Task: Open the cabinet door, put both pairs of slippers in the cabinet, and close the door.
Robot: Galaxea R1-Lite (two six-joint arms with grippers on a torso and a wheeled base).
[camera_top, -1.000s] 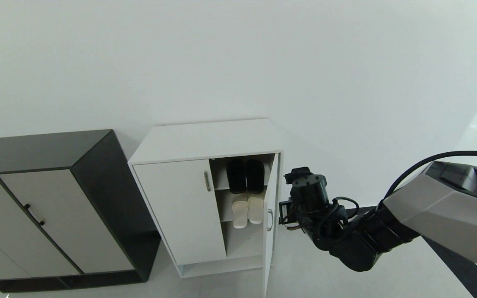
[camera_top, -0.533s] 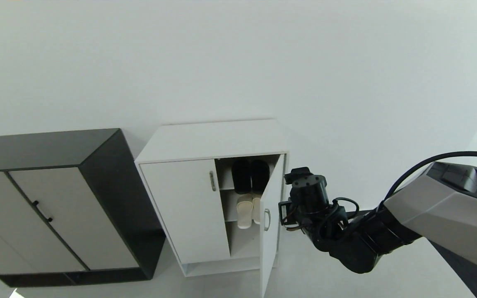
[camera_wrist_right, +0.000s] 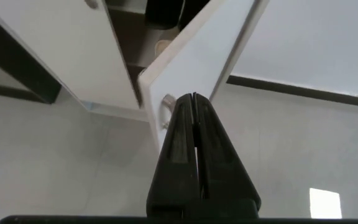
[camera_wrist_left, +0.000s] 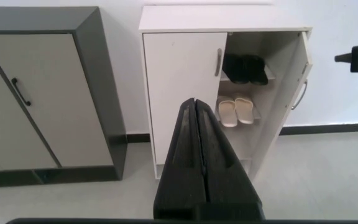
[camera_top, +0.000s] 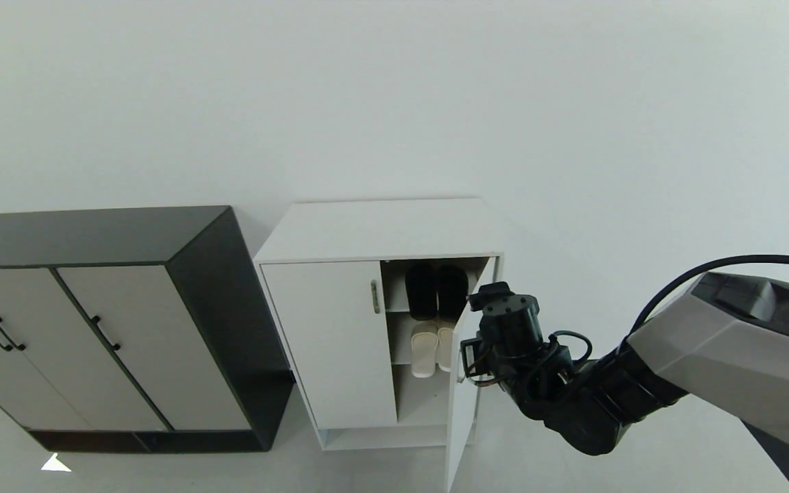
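The right gripper (camera_wrist_right: 194,99) has its jaws pressed together and empty, its tip beside the handle (camera_wrist_right: 165,113) on the half-open right door (camera_top: 464,411) of the white cabinet (camera_top: 381,229); contact is unclear. The left gripper (camera_wrist_left: 195,102), likewise closed and empty, hangs well back. Inside, black slippers (camera_top: 437,290) sit above cream slippers (camera_top: 433,346).

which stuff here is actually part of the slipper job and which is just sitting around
Job:
white cabinet
open right door
black slippers, top shelf
cream slippers, shelf below
right pincer, by the door

Just there:
black cabinet with grey doors
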